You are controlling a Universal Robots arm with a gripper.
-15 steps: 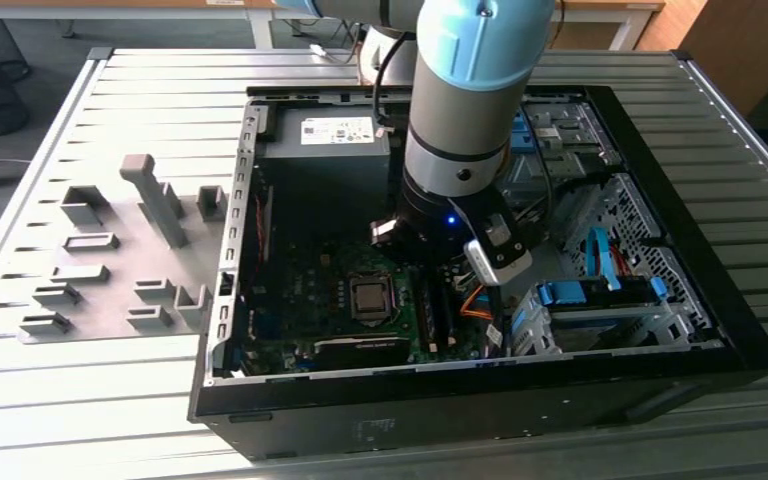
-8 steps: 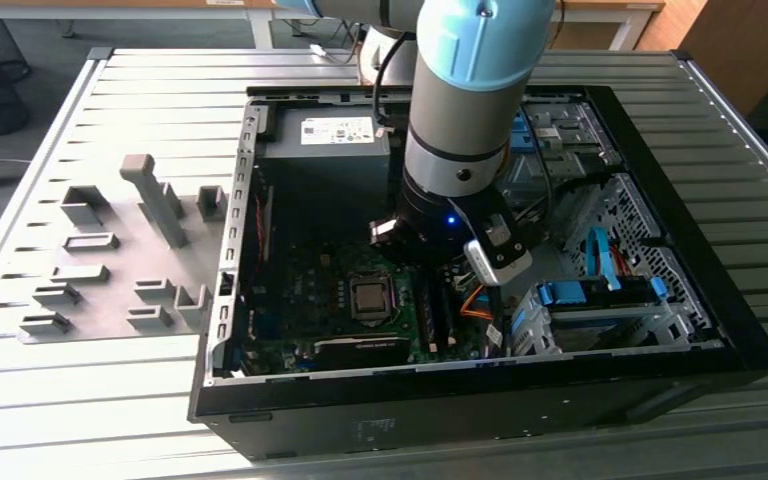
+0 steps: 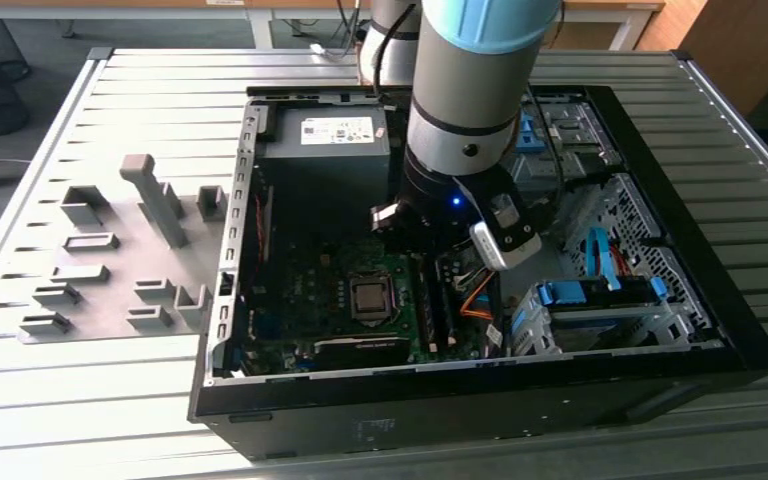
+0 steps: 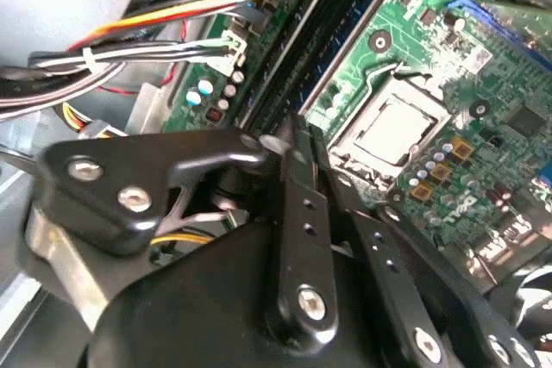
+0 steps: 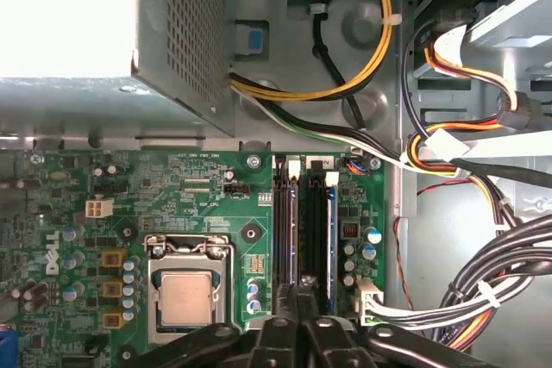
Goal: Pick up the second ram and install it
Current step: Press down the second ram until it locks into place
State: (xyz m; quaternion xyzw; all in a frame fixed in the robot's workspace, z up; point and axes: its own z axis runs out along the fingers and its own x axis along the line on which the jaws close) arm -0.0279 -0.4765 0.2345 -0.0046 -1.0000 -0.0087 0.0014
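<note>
- In the exterior view the robot arm (image 3: pixel 471 110) reached down into the open computer case (image 3: pixel 704 330), which lay on a grey slatted table (image 3: pixel 91 400).
- The gripper (image 5: pixel 297 303) hung low over the green motherboard (image 5: pixel 78 213), right above the memory slots (image 5: pixel 306 221) beside the processor socket (image 5: pixel 185 295).
- In both wrist views the black fingers (image 4: pixel 302 204) stood close together, nearly closed but not quite touching.
- The second ram (image 5: pixel 330 230) appeared to sit in its slot already, a thin strip with a blue edge next to another stick in the neighbouring slot; the fingertips were just above the near end of these slots, and I could not tell whether they touched it.
- In the second wrist view the same slots (image 4: pixel 319 49) ran away from the fingertips as long dark channels.
- Bundles of yellow, orange, black and white cables (image 5: pixel 466 152) crossed the case floor beside the board.
- The grey power supply box (image 5: pixel 185 32) sat beyond the board.
- On the table at the exterior view's left lay grey holder blocks (image 3: pixel 117 270), close beside the case.
</note>
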